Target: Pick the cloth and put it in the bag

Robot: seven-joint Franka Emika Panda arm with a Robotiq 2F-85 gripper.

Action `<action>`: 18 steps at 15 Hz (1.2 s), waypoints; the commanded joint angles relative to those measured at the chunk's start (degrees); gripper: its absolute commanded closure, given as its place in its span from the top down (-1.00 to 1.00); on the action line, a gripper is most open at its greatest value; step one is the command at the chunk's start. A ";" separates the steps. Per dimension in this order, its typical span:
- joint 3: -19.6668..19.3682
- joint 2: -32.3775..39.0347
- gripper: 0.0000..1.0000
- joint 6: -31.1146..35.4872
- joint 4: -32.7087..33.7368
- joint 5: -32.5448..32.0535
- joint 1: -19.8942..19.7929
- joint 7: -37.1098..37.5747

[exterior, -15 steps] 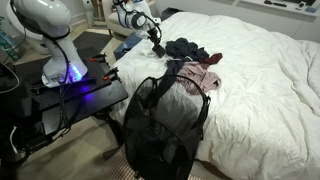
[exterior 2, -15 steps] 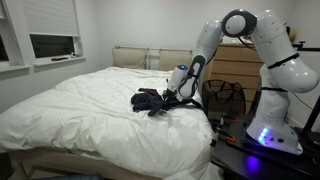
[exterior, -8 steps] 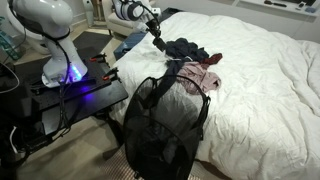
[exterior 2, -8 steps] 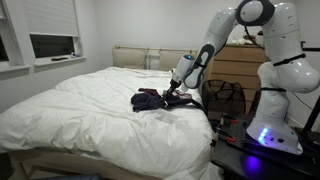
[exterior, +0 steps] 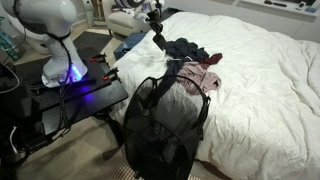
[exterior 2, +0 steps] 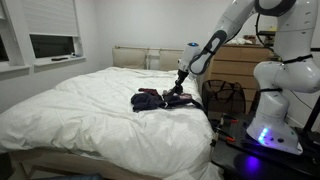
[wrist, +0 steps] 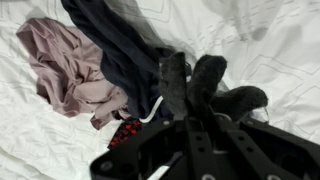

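A pile of clothes lies on the white bed near its edge: dark cloth [exterior: 188, 49], a pink cloth [exterior: 206, 78], also seen in an exterior view [exterior 2: 152, 100]. In the wrist view the pink cloth [wrist: 65, 65] lies left, a navy cloth [wrist: 118, 48] in the middle and a dark grey cloth [wrist: 205, 82] right at my fingertips. My gripper [wrist: 192, 112] looks shut on that dark grey cloth at the pile's end [exterior: 158, 42] [exterior 2: 177, 95]. The black mesh bag [exterior: 165, 125] stands upright on the floor beside the bed, also visible here [exterior 2: 224, 97].
The white bed [exterior: 265, 80] fills most of the scene, with a headboard [exterior 2: 135, 57] at the far end. The robot base [exterior: 65, 70] sits on a black stand beside the bag. A wooden dresser [exterior 2: 240, 65] stands behind the arm.
The arm has risen and straightened over the pile, and the gripper has lifted clearly at the pile's end. The bag and the pink cloth have not moved.
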 commanded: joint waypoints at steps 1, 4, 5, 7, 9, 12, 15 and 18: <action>-8.94 -5.14 -0.96 -9.64 2.87 -6.15 5.11 3.15; -14.73 -7.08 -0.96 -15.80 6.74 -9.52 7.57 8.88; -16.25 -7.67 -0.96 -18.51 8.62 -9.70 8.01 11.56; -18.49 -8.51 -0.96 -22.98 11.78 -9.57 8.56 16.18; -20.45 -9.27 -0.96 -26.70 14.55 -9.45 8.77 20.49; -23.30 -10.23 -0.96 -31.06 18.03 -10.03 8.74 27.40; -26.79 -10.58 -0.96 -34.44 21.22 -10.19 8.36 33.40; -30.79 -9.89 -0.96 -35.89 23.59 -9.40 7.62 38.17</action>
